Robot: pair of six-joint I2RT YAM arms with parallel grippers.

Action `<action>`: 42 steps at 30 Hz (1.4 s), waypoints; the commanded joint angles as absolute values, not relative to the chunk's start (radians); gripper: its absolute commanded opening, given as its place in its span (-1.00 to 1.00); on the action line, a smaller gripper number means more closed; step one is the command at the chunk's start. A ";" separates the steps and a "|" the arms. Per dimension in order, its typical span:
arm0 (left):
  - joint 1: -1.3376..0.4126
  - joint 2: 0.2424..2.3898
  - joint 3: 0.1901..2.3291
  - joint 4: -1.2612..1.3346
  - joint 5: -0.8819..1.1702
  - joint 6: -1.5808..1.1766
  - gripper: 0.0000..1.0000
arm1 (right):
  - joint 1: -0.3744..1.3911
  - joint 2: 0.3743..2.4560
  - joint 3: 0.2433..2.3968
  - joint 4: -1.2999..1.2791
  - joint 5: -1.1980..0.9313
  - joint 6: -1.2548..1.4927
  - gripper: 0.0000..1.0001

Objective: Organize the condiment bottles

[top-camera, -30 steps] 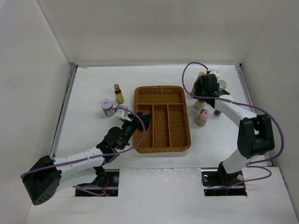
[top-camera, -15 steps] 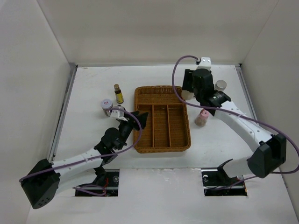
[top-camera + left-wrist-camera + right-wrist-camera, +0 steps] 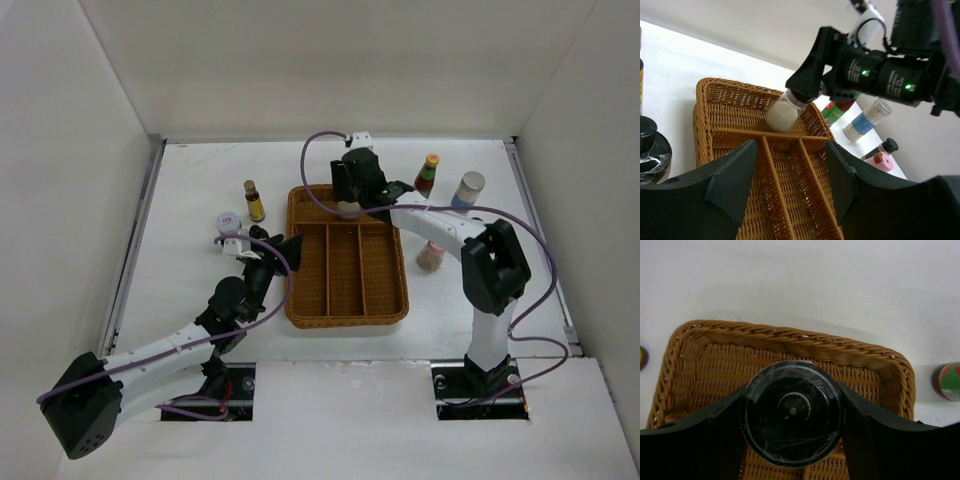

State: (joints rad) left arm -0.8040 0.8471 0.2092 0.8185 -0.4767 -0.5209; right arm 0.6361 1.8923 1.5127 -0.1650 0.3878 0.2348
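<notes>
Top external view: R gripper (image 3: 352, 190) is over the far end of the wicker tray (image 3: 345, 320), above its cross compartment. Jaws are clamped on a jar (image 3: 784, 112) w/ pale contents and a dark lid. Right wrist view: both fingers (image 3: 715, 440) press the lid from either side, tray rim directly behind. Left wrist view: the jar hangs tilted, base low over the cross compartment near the divider; contact w/ the wicker can't be confirmed.

L gripper (image 3: 285, 245) sits just beside the tray's left rim, jaws apart, holding nothing.

Other items on the table:
- brown yellow-labelled bottle (image 3: 254, 200) and light-lidded jar (image 3: 228, 220), left of tray
- green bottle (image 3: 428, 175) and white-blue cylinder (image 3: 466, 190), right of tray, far side
- pink-lidded jar (image 3: 431, 255), just beside the tray's right rim
- dark shaker (image 3: 880, 148), standing upright near the pink lid
</notes>
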 commanded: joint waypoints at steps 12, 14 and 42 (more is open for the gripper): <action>-0.752 0.894 0.219 0.847 -0.488 -0.538 0.13 | 0.662 1.910 1.494 -0.005 0.374 0.264 0.72; -0.739 0.896 0.241 0.807 -0.492 -0.537 0.23 | 0.663 1.875 1.480 0.002 0.382 0.273 0.89; -0.552 1.089 0.726 -0.226 -0.552 -0.531 0.74 | 0.794 1.046 0.601 0.377 0.314 0.403 -0.16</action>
